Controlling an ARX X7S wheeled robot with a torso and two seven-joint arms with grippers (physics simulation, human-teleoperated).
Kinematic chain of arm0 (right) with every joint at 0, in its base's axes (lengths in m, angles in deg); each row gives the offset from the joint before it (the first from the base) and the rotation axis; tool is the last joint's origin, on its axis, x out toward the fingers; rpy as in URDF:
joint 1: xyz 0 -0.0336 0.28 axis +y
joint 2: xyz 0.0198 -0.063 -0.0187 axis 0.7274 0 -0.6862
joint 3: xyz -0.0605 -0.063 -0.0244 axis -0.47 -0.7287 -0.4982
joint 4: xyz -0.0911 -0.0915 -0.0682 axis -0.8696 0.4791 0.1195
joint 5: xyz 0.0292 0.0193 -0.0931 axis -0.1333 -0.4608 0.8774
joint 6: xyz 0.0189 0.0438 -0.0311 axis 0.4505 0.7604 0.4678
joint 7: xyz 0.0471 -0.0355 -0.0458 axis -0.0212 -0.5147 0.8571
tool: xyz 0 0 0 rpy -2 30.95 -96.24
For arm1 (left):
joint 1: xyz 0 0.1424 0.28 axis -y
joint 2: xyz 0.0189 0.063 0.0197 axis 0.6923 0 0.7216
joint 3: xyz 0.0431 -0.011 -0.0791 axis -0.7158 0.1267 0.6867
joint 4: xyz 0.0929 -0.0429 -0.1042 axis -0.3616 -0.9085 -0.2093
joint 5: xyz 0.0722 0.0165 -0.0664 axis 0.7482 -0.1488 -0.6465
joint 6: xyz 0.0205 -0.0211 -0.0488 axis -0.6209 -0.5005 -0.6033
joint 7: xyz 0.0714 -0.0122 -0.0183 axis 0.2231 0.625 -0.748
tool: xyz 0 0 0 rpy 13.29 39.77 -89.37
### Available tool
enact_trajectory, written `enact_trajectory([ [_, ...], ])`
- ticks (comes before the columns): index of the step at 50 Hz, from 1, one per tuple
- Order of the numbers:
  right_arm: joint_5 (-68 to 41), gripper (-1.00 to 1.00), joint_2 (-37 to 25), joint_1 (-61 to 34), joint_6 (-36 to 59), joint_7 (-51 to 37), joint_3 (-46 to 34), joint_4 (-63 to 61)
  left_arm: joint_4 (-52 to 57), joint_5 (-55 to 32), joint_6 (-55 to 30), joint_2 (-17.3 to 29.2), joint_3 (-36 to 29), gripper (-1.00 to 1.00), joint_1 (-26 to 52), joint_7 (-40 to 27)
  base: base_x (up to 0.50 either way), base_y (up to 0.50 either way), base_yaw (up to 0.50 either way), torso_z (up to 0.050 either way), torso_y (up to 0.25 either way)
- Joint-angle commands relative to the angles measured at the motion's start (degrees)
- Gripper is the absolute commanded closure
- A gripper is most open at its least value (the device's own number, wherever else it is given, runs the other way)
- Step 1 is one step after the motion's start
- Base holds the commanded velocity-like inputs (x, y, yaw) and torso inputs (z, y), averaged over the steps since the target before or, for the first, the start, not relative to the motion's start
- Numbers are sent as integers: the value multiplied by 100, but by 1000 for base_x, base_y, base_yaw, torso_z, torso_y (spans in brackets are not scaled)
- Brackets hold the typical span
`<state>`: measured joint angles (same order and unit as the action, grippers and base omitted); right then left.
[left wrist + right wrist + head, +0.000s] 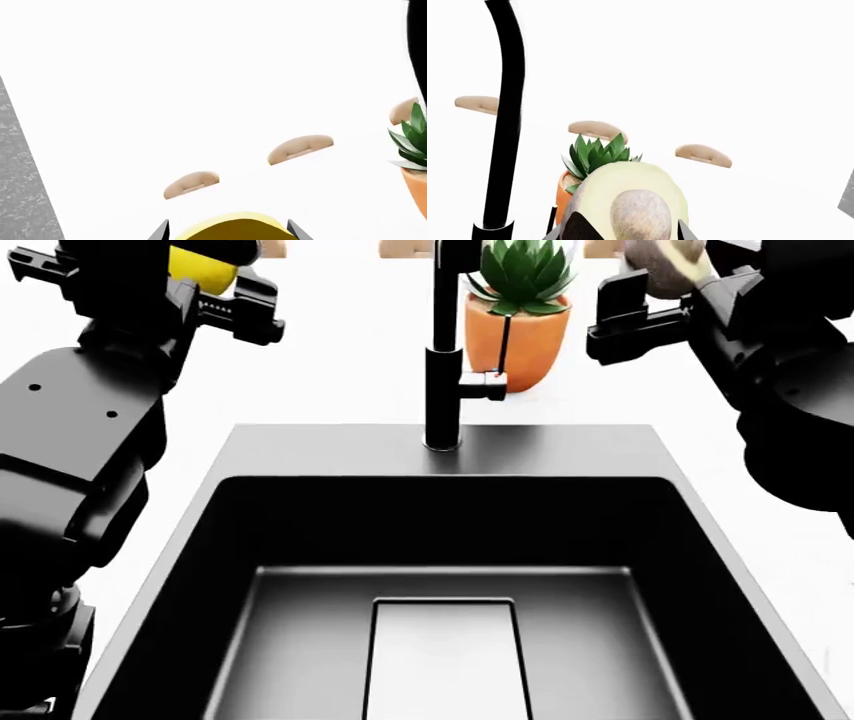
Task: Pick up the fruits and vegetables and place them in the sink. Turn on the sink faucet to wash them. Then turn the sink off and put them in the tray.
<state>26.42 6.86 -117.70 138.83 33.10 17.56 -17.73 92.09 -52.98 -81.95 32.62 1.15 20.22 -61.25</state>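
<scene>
My left gripper (pixel 203 270) is shut on the yellow lemon (pixel 200 268) and holds it high at the back left; the lemon also shows between the jaw tips in the left wrist view (pixel 237 229). My right gripper (pixel 667 265) is shut on the halved avocado (pixel 663 262) at the back right; the right wrist view shows its pale flesh and brown pit (pixel 634 200). The deep black sink (pixel 441 450) lies below, with a rectangular drain plate (pixel 445 660). The black faucet (pixel 447 350) stands at its back rim, its side lever (pixel 483 388) pointing right. The tray is out of view.
An orange pot with a green succulent (pixel 521 315) stands just right of the faucet, behind the sink. Tan cabinet handles (pixel 300 149) show on the white wall behind. White counter surrounds the sink on both sides.
</scene>
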Motion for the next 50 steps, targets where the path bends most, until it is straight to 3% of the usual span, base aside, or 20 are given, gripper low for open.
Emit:
enact_trajectory([
  [1,194,100,-2,32,-36,86,-68,87,-148,-13,-3,-63,15,100,76,-145,500,-8,0,0,0],
  [7,175,100,-5,90,-85,69,-46,20,-122,-62,-10,-48,37,100,40,-114,500,-1,0,0,2],
  [18,-952,100,-612,-185,968,814,-387,-1145,1327,-1655,-1333,451,573,100,-367,890,45,0,0,0,0],
  [28,-1498,100,-1180,-85,1301,1854,-604,-1533,1393,-1906,-1422,802,-81,100,-295,1823,0,0,0,0,0],
  [50,-767,100,-804,759,906,3080,-1542,-1580,1550,-1797,-1097,844,-1069,100,-960,2316,0,0,0,0,0],
])
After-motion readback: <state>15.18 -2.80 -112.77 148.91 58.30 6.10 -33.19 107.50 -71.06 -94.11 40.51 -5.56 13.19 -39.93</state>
